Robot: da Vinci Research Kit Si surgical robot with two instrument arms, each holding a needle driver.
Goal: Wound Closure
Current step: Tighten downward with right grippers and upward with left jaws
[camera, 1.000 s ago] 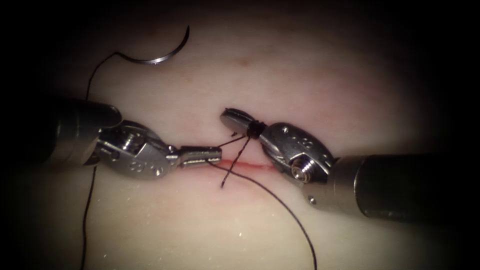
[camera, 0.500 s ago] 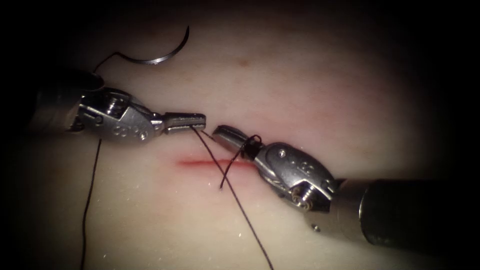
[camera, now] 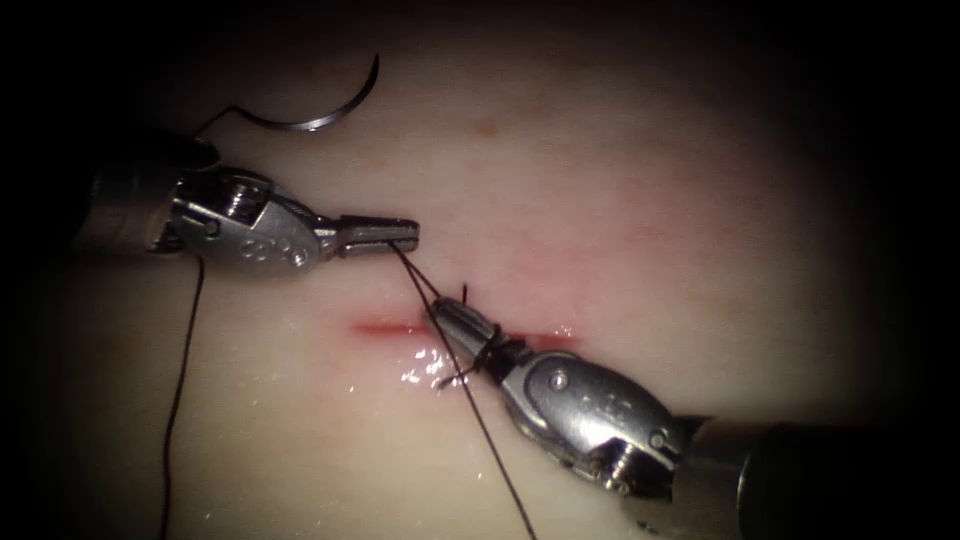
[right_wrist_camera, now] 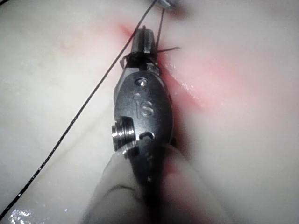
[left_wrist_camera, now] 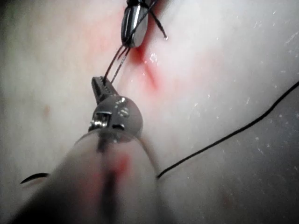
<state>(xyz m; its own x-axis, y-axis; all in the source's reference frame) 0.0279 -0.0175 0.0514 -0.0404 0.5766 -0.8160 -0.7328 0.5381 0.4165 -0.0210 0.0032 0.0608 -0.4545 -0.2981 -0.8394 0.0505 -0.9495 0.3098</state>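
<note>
- The thread (camera: 425, 285) runs taut from the left tool (camera: 400, 232) down to the right tool (camera: 450, 315); from there a long strand trails off toward the near edge of the tissue (camera: 700, 180).
- We see the left tool's jaws clamped together on the thread, above the cut (camera: 385, 326) and toward its left end. A second ago they lay level with the cut; they have since lifted away and up.
- The right tool's jaws are shut, with thread wound in loops around them just behind the tip. We judge that they pinch the short end, whose tip pokes out beside them. Over the same second this tool has dropped from above the cut to lie across it.
- The two tools have thus moved apart in opposite directions with the loops between them, which we read as a knot being drawn down onto the cut.
- The needle (camera: 320, 112) lies free on the tissue toward the far left corner, held by neither tool and not in the tissue, unmoved.
- Red fluid (camera: 545, 268) stains the tissue along the cut.
</note>
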